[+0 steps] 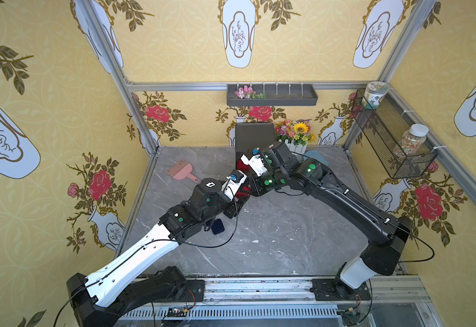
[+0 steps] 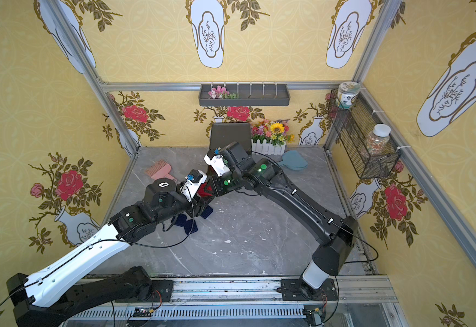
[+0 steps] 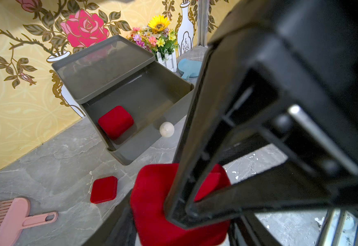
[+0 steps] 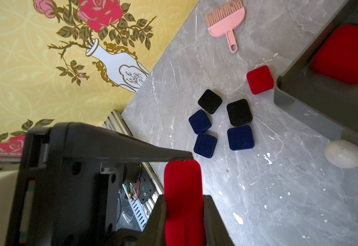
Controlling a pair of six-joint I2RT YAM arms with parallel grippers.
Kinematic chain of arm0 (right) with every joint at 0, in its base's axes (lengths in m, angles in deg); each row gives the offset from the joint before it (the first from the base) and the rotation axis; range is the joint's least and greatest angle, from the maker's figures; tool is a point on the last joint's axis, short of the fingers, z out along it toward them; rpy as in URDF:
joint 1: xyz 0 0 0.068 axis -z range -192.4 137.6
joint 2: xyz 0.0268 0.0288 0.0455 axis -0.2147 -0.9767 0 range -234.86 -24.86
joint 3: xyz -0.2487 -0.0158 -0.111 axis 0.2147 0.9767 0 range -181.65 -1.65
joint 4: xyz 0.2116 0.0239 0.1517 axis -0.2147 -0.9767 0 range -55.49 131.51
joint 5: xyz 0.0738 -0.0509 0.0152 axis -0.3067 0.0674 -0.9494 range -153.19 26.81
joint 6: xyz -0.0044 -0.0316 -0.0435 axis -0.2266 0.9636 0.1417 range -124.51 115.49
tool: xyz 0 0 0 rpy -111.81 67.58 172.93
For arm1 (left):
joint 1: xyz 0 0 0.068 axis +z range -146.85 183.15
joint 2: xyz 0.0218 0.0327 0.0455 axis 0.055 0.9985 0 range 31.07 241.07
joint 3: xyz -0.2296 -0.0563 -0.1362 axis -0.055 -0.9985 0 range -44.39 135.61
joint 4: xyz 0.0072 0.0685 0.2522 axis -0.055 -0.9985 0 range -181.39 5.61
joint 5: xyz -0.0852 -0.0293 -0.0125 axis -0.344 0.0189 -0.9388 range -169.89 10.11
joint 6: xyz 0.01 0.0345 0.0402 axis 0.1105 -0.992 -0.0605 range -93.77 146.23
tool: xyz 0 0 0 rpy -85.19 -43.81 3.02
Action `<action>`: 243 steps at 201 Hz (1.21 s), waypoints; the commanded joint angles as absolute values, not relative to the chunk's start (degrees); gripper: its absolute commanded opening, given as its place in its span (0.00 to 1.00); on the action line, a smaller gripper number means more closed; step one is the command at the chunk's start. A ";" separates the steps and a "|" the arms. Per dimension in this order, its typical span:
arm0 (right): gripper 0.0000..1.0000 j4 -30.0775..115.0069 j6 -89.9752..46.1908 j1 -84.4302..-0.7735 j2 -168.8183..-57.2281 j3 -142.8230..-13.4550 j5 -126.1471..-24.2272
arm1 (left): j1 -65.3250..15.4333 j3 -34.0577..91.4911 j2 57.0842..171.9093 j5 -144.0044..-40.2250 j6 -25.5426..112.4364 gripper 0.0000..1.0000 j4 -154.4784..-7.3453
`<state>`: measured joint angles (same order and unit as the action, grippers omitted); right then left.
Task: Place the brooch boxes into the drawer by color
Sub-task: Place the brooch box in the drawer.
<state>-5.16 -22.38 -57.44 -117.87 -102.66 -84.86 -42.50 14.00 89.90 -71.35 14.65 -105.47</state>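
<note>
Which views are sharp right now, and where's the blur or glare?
Left wrist view: the right arm's jaws loom blurred across half the frame; the red box in the drawer is sharp, the chest's glossy top mirrors wallpaper. Right wrist view: table boxes crisp, held red box and white knob soft. Both top views: sharp, evenly lit, arms hiding most boxes.

Red brooch boxes (image 4: 260, 79): three
Black brooch boxes (image 4: 239, 112): two
Navy brooch boxes (image 4: 240, 137): three
Pink brush (image 4: 227, 23): one
</note>
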 commanded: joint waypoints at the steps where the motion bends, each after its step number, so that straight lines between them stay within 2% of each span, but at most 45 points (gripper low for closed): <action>1: 0.13 -1.98 -26.24 -57.40 -117.09 -101.75 -82.23 | -42.55 14.02 89.86 -69.80 15.12 0.64 -101.97; 24: 0.09 -0.60 -26.50 -57.31 -116.05 -100.73 -81.17 | -42.55 13.92 89.89 -69.88 15.30 0.75 -101.43; 29: 0.09 -0.36 -26.63 -57.31 -115.97 -100.66 -80.73 | -42.57 13.81 89.82 -69.88 15.34 0.81 -101.15; 38: 0.08 0.40 -26.79 -57.16 -115.52 -100.20 -79.48 | -42.55 13.64 89.70 -69.59 15.69 0.98 -100.63; 41: 0.08 0.72 -26.79 -57.07 -115.32 -99.99 -79.13 | -42.55 13.62 89.63 -69.31 15.91 1.00 -100.39; 83: 0.07 10.93 -30.76 -50.48 -110.68 -93.65 -76.44 | -41.74 10.65 87.08 -62.44 18.80 1.00 -94.89; 118: 0.07 21.91 -34.72 -44.17 -109.14 -85.59 -73.02 | -28.32 10.98 89.18 -66.40 30.17 1.00 -95.24; 155: 0.06 25.08 -35.05 -39.91 -115.55 -87.03 -73.19 | -18.78 11.69 92.12 -66.14 36.67 1.00 -97.70; 243: 0.04 29.35 -38.34 -39.38 -130.83 -93.72 -74.01 | -16.92 11.16 93.26 -66.29 37.03 1.00 -97.75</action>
<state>26.33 -37.28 -38.86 -128.60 -92.13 -73.82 -17.10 11.40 92.69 -66.17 36.71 -97.80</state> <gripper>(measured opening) 0.281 0.999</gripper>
